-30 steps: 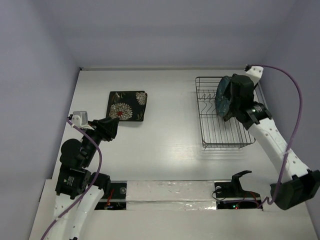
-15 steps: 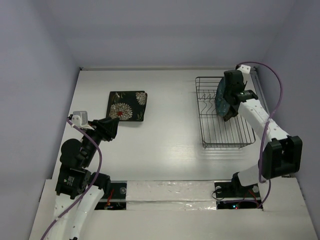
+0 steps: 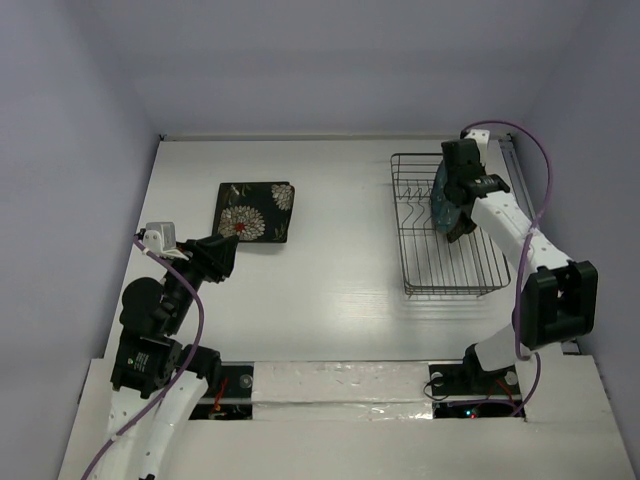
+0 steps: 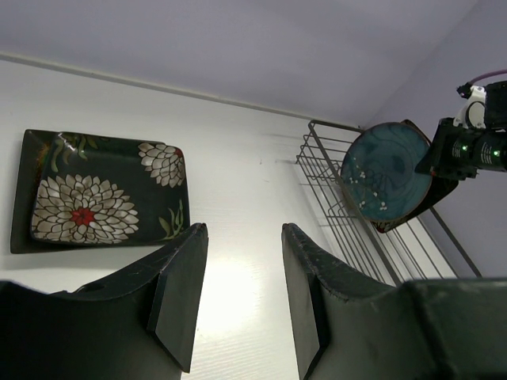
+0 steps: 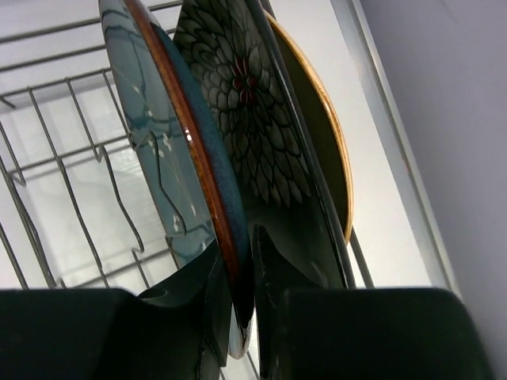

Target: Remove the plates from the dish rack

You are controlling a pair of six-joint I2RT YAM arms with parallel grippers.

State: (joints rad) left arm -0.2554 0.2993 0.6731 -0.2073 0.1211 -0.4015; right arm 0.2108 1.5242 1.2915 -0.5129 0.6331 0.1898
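The wire dish rack [image 3: 450,272] stands at the right of the table. Three plates stand on edge in its far part: a round teal plate [image 5: 170,158], a square plate [image 5: 245,119] showing its black flowered face, and a plate with an orange-brown rim [image 5: 321,142] behind it. My right gripper [image 5: 236,247] is shut on the round teal plate's rim [image 3: 441,198], one finger on each face. Another square plate [image 3: 255,211] lies face-up on the table at the left. My left gripper [image 4: 244,237] is open and empty, just in front of that plate [image 4: 99,192].
Walls close in the table at the back and both sides. The rack [image 4: 372,245] has low wire sides and upright prongs [image 5: 71,150]. The right arm's purple cable [image 3: 535,150] loops above the rack's far right corner.
The right arm has folded in, its elbow swinging from the lower right to beside the rack. Its gripper stays on the teal plate. The left arm has not moved.
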